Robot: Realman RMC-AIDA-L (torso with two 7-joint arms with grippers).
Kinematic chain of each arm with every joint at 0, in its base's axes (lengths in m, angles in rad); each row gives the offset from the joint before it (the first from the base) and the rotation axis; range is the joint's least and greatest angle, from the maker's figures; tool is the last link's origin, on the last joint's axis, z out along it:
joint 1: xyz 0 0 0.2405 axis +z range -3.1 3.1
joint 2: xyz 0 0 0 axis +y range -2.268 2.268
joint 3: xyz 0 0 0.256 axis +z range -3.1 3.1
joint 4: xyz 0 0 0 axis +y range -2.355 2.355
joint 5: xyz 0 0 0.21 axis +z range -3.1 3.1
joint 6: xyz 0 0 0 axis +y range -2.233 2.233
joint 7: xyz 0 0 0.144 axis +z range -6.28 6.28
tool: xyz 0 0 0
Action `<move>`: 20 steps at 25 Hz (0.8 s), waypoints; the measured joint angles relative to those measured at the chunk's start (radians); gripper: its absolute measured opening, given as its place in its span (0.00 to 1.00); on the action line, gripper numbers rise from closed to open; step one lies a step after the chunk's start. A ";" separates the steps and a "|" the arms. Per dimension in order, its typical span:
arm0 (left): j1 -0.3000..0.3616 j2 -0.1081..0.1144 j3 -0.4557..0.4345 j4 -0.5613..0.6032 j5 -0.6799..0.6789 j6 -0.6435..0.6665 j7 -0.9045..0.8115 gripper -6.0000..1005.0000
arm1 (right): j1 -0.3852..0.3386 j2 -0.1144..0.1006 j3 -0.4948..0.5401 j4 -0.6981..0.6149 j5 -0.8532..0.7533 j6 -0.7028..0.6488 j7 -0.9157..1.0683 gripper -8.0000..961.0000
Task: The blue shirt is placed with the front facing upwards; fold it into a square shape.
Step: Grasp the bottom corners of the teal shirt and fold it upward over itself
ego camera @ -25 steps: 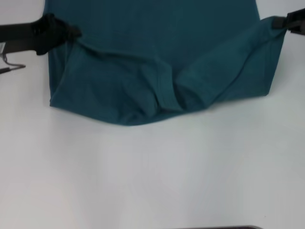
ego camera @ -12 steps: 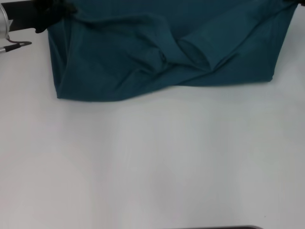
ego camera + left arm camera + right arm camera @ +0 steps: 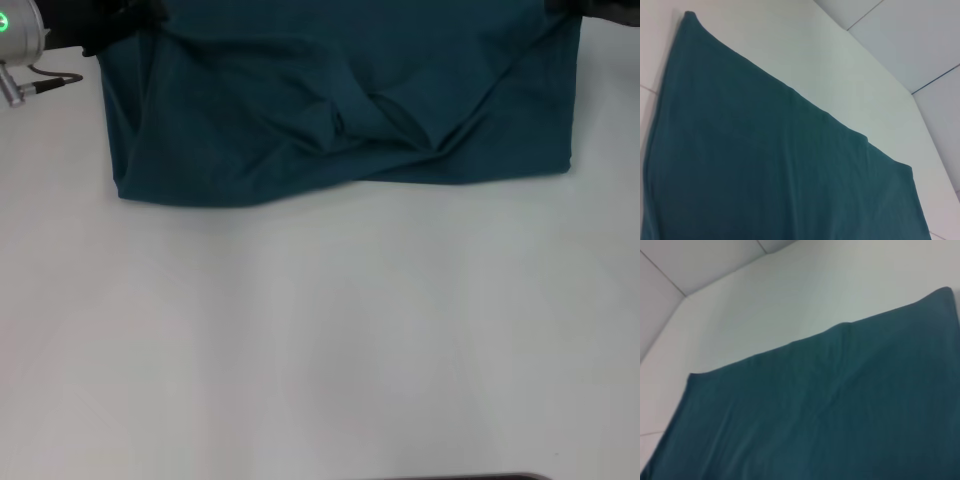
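The blue shirt (image 3: pixel 250 130) lies at the far side of the white table (image 3: pixel 320 340), its plain teal side up. It is folded over on itself, with creases running to a bunched pleat near the middle. My left gripper (image 3: pixel 125 18) grips the left corner of its folded-over near edge at the top edge of the head view. My right gripper (image 3: pixel 585 8) holds the right corner of that folded-over edge and is mostly cut off. The cloth runs taut to both. In the wrist views the blue shirt (image 3: pixel 765 165) (image 3: pixel 840 415) fills the foreground, and neither arm's own fingers show.
A silver wrist housing with a green light (image 3: pixel 15 25) and a thin cable (image 3: pixel 50 82) sits at the far left. A dark strip (image 3: pixel 460 477) shows at the near table edge. Bare white tabletop spans the near half.
Both grippers have carried the shirt's corners farther away from me. The near fold has drawn back and straightened, and the sagging middle has flattened onto the table.
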 joint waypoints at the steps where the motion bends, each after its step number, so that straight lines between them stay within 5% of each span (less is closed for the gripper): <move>1: -0.002 0.000 0.000 0.000 0.000 -0.001 0.000 0.01 | 0.003 0.001 -0.006 0.004 -0.001 0.013 0.000 0.08; 11: -0.028 0.016 -0.002 -0.023 0.000 -0.026 -0.013 0.01 | 0.065 -0.013 -0.031 0.011 -0.047 0.143 0.006 0.09; 20: -0.054 0.018 0.056 -0.015 0.005 -0.103 -0.012 0.01 | 0.123 0.003 -0.060 0.079 -0.140 0.258 0.003 0.10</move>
